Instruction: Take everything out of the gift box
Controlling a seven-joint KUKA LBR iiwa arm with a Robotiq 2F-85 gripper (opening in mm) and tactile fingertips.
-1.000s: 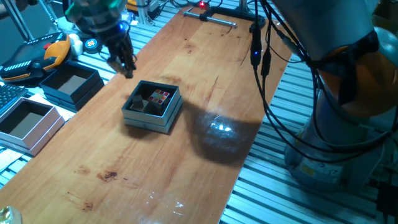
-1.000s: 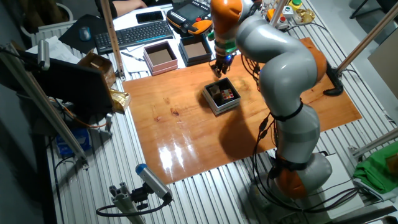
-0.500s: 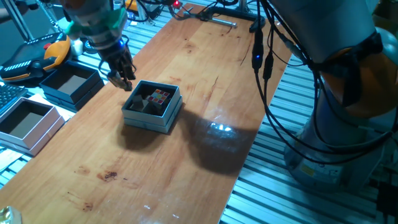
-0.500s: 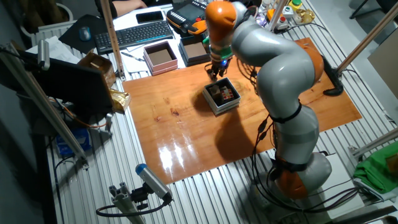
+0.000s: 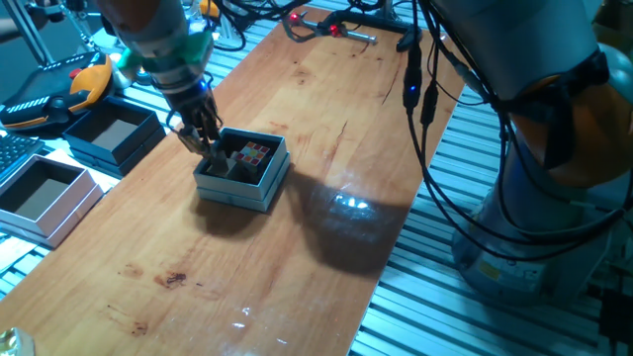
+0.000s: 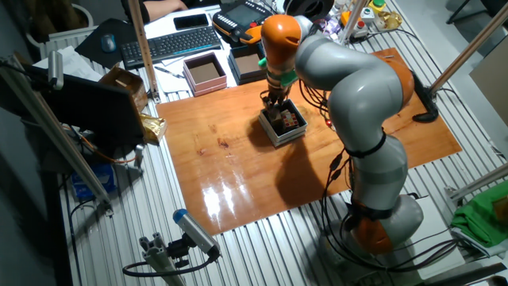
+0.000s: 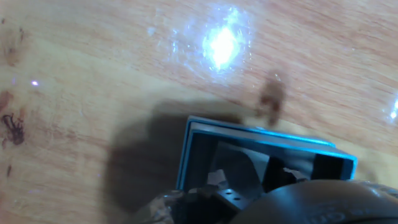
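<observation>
One fixed view
- gift box (image 5: 243,172): sits on the wooden table (image 5: 326,129), left of the middle, pale grey-blue sides and a white rim
- puzzle cube (image 5: 255,153): inside the box at the far right part, red and yellow squares showing
- grey cube (image 5: 240,169): inside too, just near-left of the puzzle cube — looks dark in there
- gripper (image 5: 206,146): hanging right over the box's far-left corner, tips about at rim level; fingers stand about half open but I honestly can't tell if they're clamped on anything
- navy box (image 5: 113,135): off the table's left edge, open, brown inside
- white box (image 5: 44,195): nearer the camera than the navy one, also open with a brown inside

The other fixed view
- gift box (image 6: 282,125): mid-table, with the arm (image 6: 357,95) bending over it from the right
- gripper (image 6: 274,101): at the box's far edge, pointing down
- keyboard (image 6: 171,45): far left, beyond the table
- two open boxes (image 6: 205,73): side by side at the far edge

Hand view
- gift box (image 7: 186,152): fills the lower middle, blue wall and pale rim, dark inside
- contents: too dark and blurry — can't make out which block is which
- fingers (image 7: 217,199): dark shapes at the bottom edge, overlapping the box's inside
</observation>
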